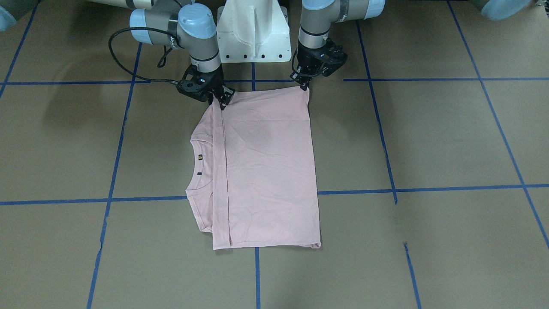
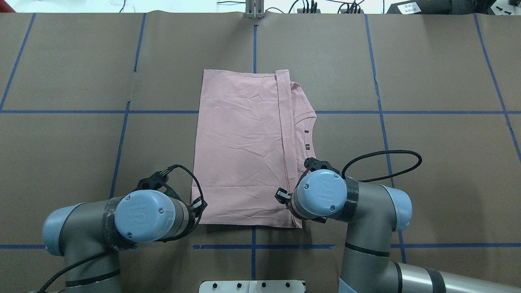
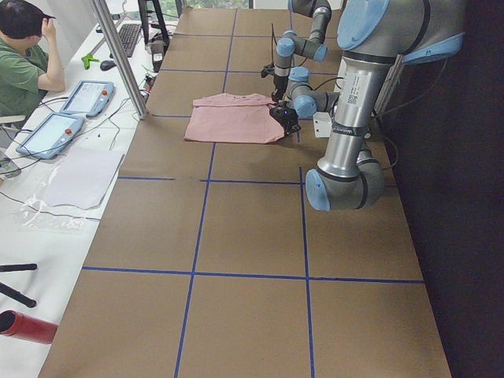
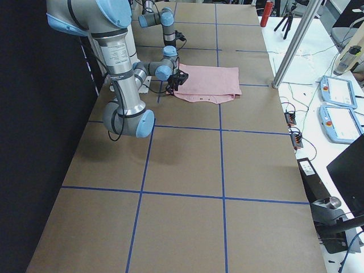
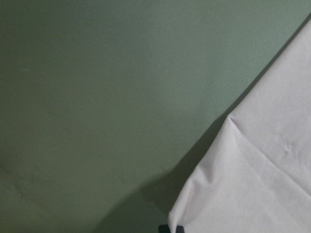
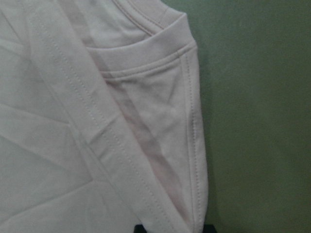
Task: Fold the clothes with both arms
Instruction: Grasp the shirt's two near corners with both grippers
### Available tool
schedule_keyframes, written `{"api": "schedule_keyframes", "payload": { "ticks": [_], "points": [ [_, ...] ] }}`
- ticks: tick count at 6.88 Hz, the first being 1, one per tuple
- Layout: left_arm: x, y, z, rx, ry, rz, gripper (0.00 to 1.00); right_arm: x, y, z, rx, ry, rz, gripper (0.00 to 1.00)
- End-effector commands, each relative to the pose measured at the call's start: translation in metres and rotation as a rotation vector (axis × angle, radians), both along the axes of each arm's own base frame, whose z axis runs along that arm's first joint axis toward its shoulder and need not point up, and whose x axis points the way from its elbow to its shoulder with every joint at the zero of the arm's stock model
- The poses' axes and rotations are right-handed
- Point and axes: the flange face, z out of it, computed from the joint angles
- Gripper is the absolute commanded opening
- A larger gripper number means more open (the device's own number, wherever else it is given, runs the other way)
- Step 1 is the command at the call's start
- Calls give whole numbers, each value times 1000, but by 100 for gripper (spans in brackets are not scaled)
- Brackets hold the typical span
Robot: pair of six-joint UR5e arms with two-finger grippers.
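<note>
The pink T-shirt [image 1: 270, 171] lies folded flat on the brown table [image 1: 429, 141] just out from the white base [image 1: 253, 34], its collar [image 1: 198, 163] to the robot's right of that base. The front view shows the fingertips at the two shirt corners nearest the base, which overhead are hidden under the wrists. There the left gripper [image 1: 305, 86] is pinched on its corner. The right gripper [image 1: 224, 102] is not clamped yet; its wrist camera shows stitched hems and layered folds.
</note>
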Motion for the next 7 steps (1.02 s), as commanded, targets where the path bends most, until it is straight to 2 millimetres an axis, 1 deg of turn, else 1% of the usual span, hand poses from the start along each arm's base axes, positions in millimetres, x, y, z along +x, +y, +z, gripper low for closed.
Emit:
{"api": "schedule_keyframes", "payload": {
  "ticks": [1,2,4,5,6,7],
  "points": [
    [0,0,1,0,-2,0,0,3,-5,-2,-2,-5,6,6],
    [1,0,1,1,-2,-1,0,6,-8,-6,-1,-13,11,0],
    [2,0,1,1,-2,0,0,10,-9,-10,4,-21,12,0],
    [1,0,1,1,-2,0,0,17,-8,-18,11,-38,16,0],
    [-1,1,3,1,-6,1,0,32,-6,-28,16,-60,20,0],
    [-1,4,-1,2,-3,6,0,43,-1,-29,18,-73,14,0]
  ]
}}
